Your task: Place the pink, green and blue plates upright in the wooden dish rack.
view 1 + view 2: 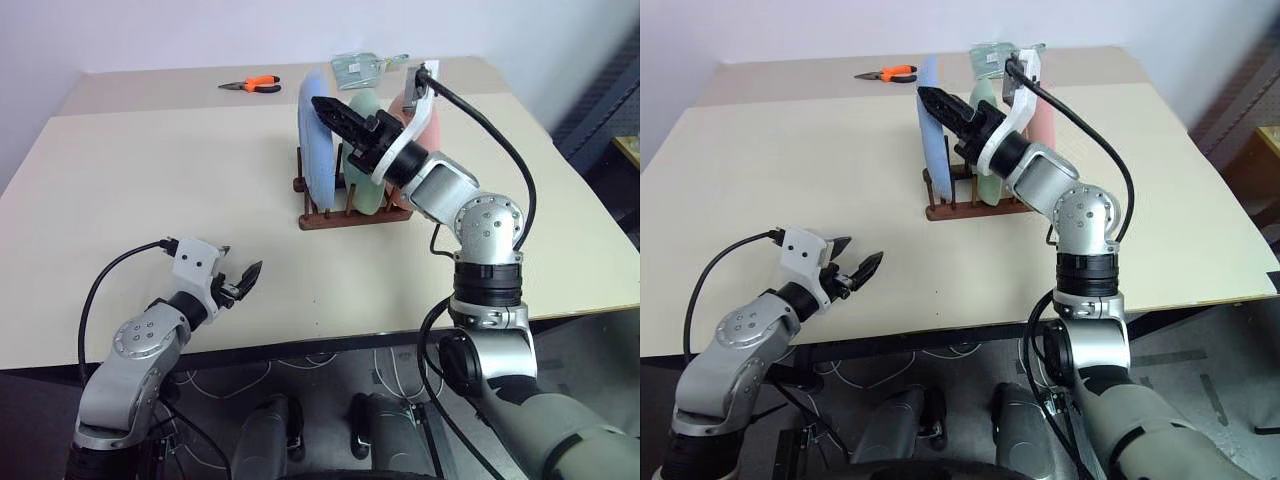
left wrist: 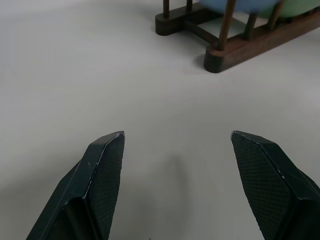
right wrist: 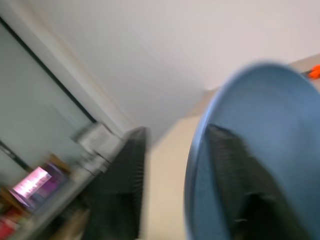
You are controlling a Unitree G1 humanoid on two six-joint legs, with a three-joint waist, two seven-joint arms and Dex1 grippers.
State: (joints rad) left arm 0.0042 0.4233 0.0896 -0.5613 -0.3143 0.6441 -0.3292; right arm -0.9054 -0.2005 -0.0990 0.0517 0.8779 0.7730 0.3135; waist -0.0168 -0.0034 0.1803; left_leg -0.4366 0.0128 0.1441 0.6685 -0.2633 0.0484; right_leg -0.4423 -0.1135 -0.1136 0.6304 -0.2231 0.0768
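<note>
The blue plate (image 1: 316, 140) stands upright at the left end of the wooden dish rack (image 1: 352, 214), with the green plate (image 1: 366, 150) next to it and the pink plate (image 1: 428, 122) at the far right end — all three on the beige table (image 1: 150, 180). The right gripper (image 1: 940, 105) is at the blue plate's upper edge, its fingers parted with the rim between them. The left gripper (image 1: 245, 281) hovers low over bare tabletop well short of the rack — fingers spread and empty.

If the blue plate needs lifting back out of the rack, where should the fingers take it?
Grip the blue plate by its upper rim, coming from above. It stands on edge in the wooden dish rack, pegs flanking its lower part, so only the thin top edge is free to pinch.
</note>
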